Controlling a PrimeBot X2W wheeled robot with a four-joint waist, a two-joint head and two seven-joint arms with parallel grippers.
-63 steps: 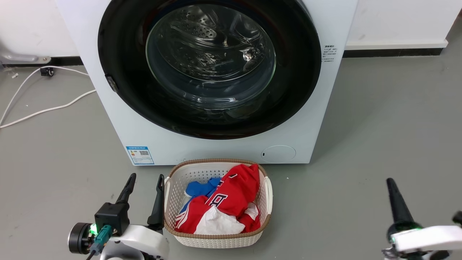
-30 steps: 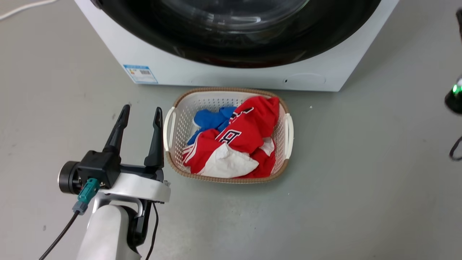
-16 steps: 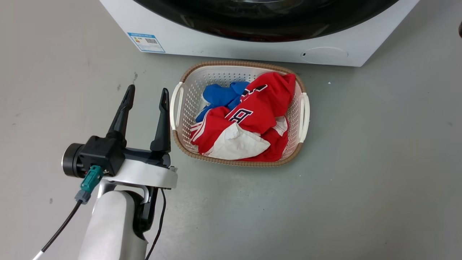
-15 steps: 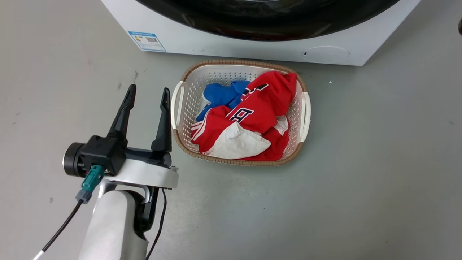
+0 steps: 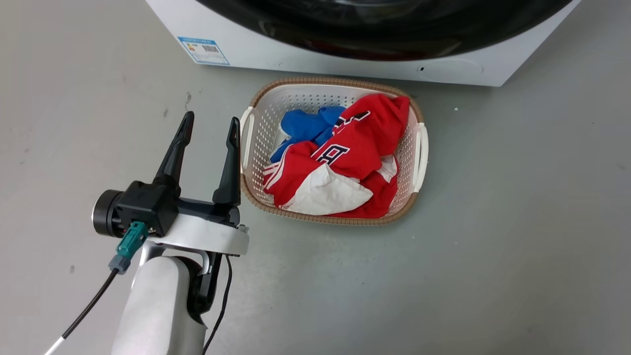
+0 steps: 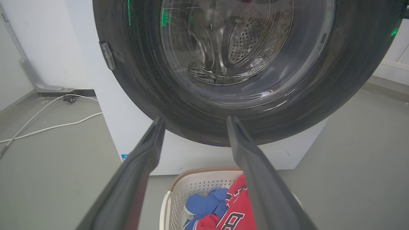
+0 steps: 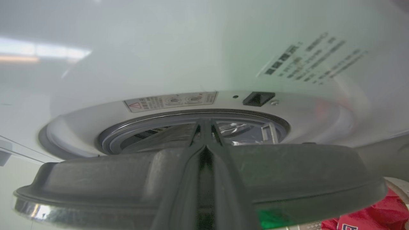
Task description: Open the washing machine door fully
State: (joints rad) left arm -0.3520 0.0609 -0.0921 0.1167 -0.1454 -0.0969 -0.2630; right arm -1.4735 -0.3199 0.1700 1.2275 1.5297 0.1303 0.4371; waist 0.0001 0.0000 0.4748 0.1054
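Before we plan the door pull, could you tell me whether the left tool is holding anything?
No, the left tool stands open beside the laundry basket, with only bare floor showing between its fingers.

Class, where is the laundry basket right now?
In the head view, the white perforated plastic basket with a brown woven rim sits on the floor at centre, just before the white washing machine, right of the left gripper.

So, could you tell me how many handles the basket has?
2: one handle on the basket's left side, next to the left claw, and one on its right.
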